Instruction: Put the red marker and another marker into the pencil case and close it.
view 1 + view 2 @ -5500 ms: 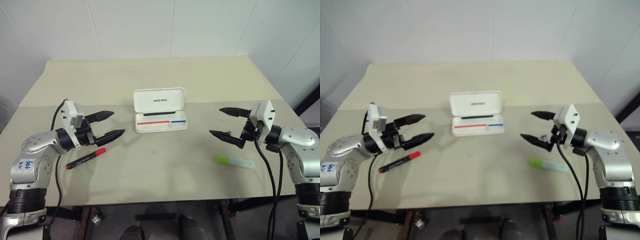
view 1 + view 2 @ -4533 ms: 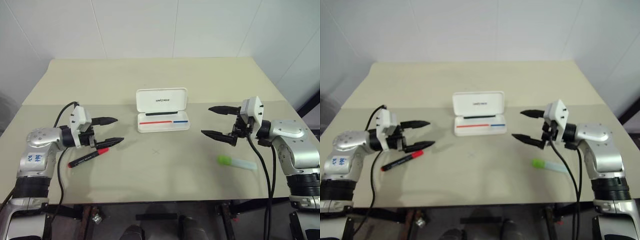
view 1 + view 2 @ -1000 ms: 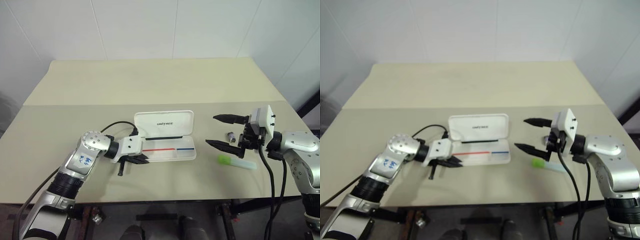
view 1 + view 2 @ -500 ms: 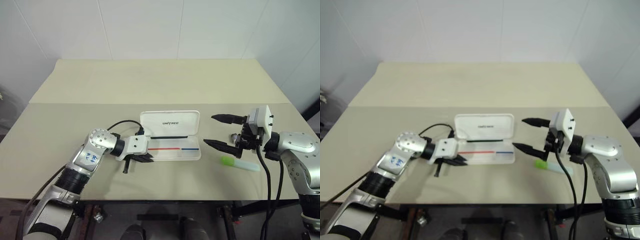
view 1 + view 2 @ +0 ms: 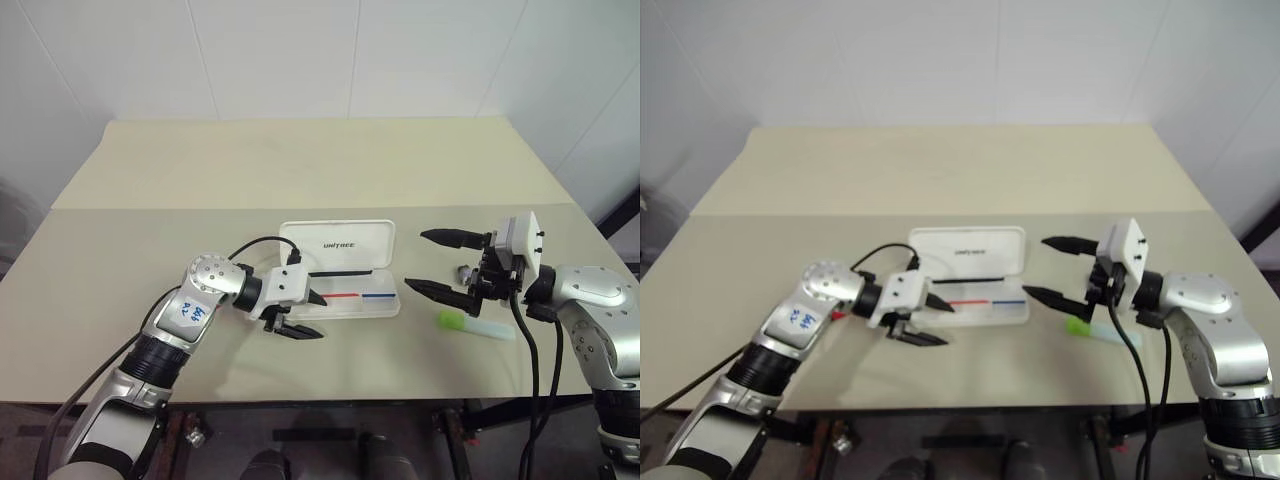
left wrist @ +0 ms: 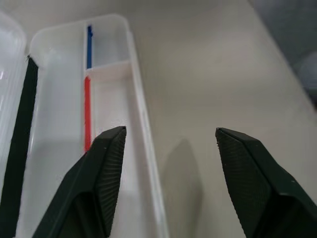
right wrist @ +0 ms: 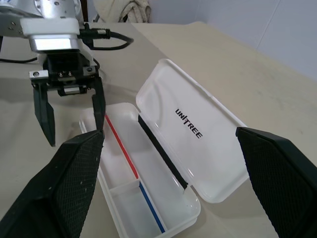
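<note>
Black-fingered and gaping wide, hovering empty with the left claw [image 5: 320, 317] at the left end of the pencil case [image 5: 340, 240], lying open mid-bench [image 5: 300, 170] toward the front edge. Holding the right claw [image 5: 440, 262] spread wide, gripping nothing, just off the case's right end, near the green-capped marker [image 5: 475, 325] lying toward the front right corner.

Silver arms, white wrist blocks, black ridged fingers [image 6: 106, 178], black cables; blue scribble on left arm [image 5: 185, 315].
</note>
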Tool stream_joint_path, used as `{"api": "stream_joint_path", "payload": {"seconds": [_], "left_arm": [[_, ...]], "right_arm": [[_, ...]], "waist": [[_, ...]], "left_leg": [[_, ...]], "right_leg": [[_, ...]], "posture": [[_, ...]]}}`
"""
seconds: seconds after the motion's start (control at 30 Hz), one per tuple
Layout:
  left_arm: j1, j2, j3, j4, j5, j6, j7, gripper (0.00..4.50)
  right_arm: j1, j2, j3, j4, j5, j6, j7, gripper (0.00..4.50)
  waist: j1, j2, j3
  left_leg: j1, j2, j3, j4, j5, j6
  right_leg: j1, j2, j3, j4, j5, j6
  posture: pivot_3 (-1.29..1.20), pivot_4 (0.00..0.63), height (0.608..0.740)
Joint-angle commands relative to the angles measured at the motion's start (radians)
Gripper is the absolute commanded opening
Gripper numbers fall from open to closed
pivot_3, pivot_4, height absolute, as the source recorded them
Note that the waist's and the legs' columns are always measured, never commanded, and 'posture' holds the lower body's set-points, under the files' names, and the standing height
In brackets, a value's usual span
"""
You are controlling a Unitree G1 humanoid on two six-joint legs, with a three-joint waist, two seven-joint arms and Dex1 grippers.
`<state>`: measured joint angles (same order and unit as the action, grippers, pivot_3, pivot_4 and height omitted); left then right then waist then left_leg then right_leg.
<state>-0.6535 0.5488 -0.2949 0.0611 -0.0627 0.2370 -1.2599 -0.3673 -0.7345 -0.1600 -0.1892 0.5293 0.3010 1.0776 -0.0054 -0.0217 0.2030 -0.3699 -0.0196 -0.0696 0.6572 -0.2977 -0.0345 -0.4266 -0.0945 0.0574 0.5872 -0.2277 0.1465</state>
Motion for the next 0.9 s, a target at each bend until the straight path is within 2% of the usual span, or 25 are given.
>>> {"api": "stream_joint_path", "payload": {"seconds": [0.03,0.27,0.33,0.47,0.67,0.9], "left_arm": [[0.006,0.008,0.016,-0.049,-0.031,0.001,0.000,3.04],[0.026,0.025,0.047,-0.053,-0.071,-0.010,-0.002,3.04],[0.037,0.043,0.065,-0.049,-0.082,-0.031,-0.008,3.38],[0.049,0.066,0.131,-0.004,-0.103,-0.130,0.011,4.47],[0.068,0.066,0.251,-0.027,-0.259,-0.104,-0.014,4.47],[0.133,0.162,0.392,-0.126,-0.436,0.046,-0.034,4.47]], "right_arm": [[-0.007,0.001,-0.011,-0.011,0.005,-0.022,-0.002,4.50],[-0.009,-0.002,-0.011,-0.010,0.008,-0.017,-0.002,4.50],[-0.008,-0.004,-0.011,-0.012,0.010,-0.014,-0.001,4.50],[-0.008,-0.007,-0.009,-0.010,0.012,-0.009,0.004,4.50],[-0.018,-0.006,-0.002,-0.001,0.013,-0.007,0.012,4.50],[-0.059,-0.008,-0.011,0.012,0.062,0.014,0.059,4.50]], "waist": [[0.001,0.000,0.000],[0.000,0.000,0.000],[-0.001,0.000,0.000],[0.001,0.000,0.000],[0.001,0.000,0.000],[-0.010,0.000,0.000]], "left_leg": [[0.000,0.000,0.000,0.000,0.000,0.000],[0.000,0.000,0.000,0.000,0.000,0.000],[0.000,0.000,0.000,0.000,0.000,0.000],[0.000,0.000,0.000,0.000,0.000,0.000],[0.000,0.000,0.000,0.000,0.000,0.000],[0.000,0.001,0.000,-0.001,0.000,0.000]], "right_leg": [[0.000,0.000,0.000,0.000,0.000,0.000],[0.000,0.000,0.000,0.000,0.000,0.000],[0.000,0.000,0.000,0.000,0.000,0.000],[0.000,0.000,0.000,0.000,0.000,0.000],[0.000,0.000,0.000,-0.001,0.000,0.000],[0.000,0.000,0.000,-0.001,0.000,0.000]], "posture": [[0.00,0.150,0.740],[0.00,0.150,0.740],[0.00,0.150,0.740],[0.00,0.150,0.740],[0.00,0.150,0.740],[0.00,0.150,0.740]]}}
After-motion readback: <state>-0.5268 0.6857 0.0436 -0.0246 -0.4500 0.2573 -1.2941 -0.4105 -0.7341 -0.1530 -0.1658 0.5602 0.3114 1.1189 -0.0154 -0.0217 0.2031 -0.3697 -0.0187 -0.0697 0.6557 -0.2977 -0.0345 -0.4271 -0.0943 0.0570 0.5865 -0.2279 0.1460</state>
